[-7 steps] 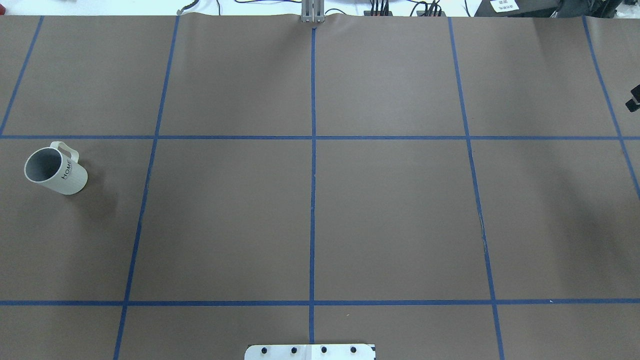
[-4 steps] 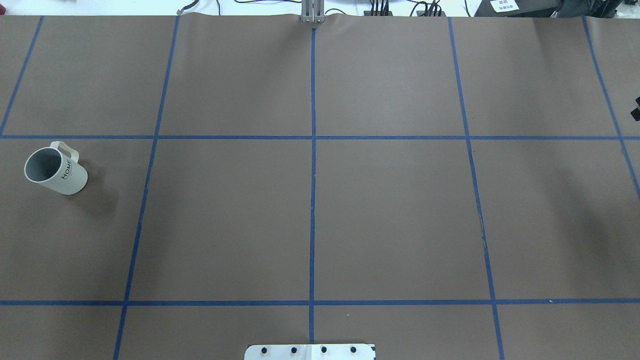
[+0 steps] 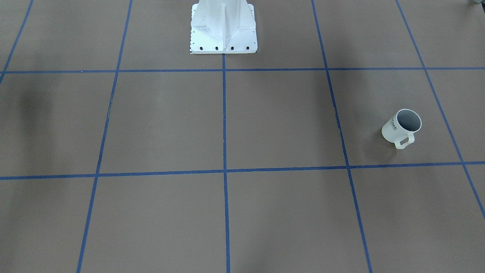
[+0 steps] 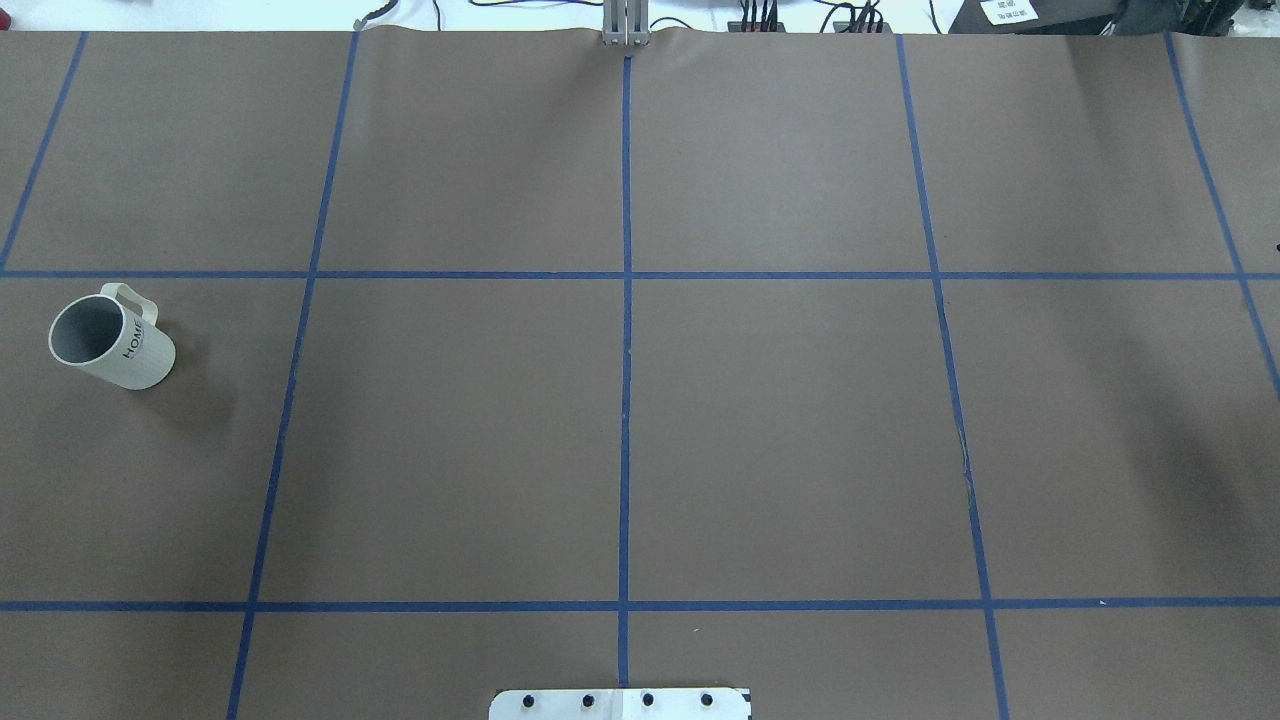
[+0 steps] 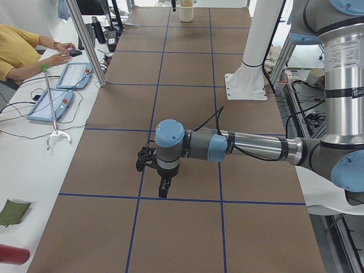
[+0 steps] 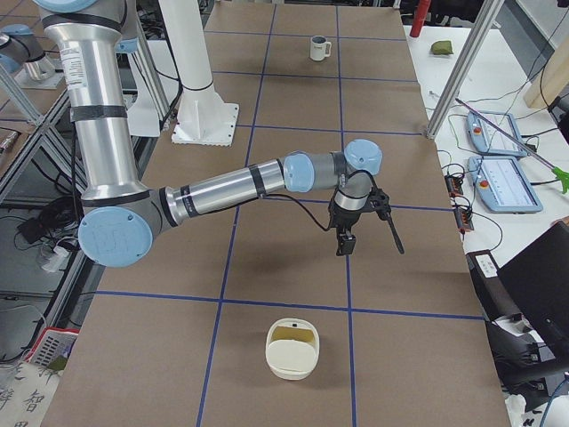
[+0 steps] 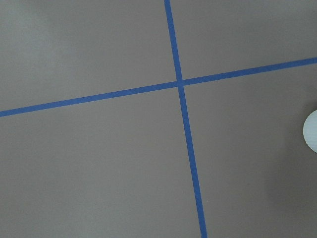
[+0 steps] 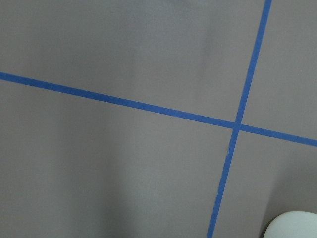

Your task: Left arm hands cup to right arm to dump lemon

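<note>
The cream cup (image 4: 110, 340) marked HOME stands upright, handle away from the robot, on the robot's left side (image 3: 401, 127), small and far in the exterior right view (image 6: 318, 48). Its inside shows only grey; the lemon is hidden. The left arm reaches out high over that side, its gripper (image 5: 162, 185) pointing down, and it hides the cup in the exterior left view. The right arm stretches out over the other end, its gripper (image 6: 345, 242) also pointing down. I cannot tell whether either gripper is open or shut. Neither arm appears in the overhead view.
A cream rounded container (image 6: 292, 349) with a yellowish inside sits near the right end of the grid (image 5: 186, 11). The white pedestal base (image 3: 223, 41) stands at the robot's edge. A person (image 5: 23, 51) sits at a side bench with tablets and metal posts.
A black tip at the overhead view's right edge has slid out of frame to the right. The cup has not moved.
</note>
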Controlling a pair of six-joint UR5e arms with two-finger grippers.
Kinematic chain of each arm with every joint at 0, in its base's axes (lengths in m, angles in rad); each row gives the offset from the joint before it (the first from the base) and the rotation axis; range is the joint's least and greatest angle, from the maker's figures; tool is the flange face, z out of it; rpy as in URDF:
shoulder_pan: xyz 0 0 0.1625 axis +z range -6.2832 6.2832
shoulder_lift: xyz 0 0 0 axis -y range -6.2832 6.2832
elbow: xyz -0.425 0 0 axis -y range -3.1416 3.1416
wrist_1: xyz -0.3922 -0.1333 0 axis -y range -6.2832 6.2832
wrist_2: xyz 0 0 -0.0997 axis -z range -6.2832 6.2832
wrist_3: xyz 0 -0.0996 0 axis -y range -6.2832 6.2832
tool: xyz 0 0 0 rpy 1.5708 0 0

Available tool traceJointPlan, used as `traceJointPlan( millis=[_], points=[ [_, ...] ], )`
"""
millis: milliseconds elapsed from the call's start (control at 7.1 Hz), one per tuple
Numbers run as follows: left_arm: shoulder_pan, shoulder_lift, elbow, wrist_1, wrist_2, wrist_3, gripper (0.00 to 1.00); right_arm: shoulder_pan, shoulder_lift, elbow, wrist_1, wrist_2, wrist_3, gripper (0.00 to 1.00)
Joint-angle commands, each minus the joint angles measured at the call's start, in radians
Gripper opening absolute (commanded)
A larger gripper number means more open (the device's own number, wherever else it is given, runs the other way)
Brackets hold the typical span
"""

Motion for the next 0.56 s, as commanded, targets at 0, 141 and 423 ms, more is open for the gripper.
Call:
traceJointPlan(
  millis=[0,141,423],
  points=[
    [0.002,-0.007,-0.007,-0.030,0.000,-0.001,1.00,0.001,-0.043,0.005,0.022,-0.002,-0.011,1.00],
    [0.002,-0.007,0.000,-0.053,0.003,0.000,1.00,0.006,-0.092,0.012,0.065,-0.002,-0.011,1.00],
    [0.002,0.002,-0.007,-0.064,0.001,0.000,1.00,0.081,-0.195,0.012,0.180,0.003,-0.017,1.00]
  ],
)
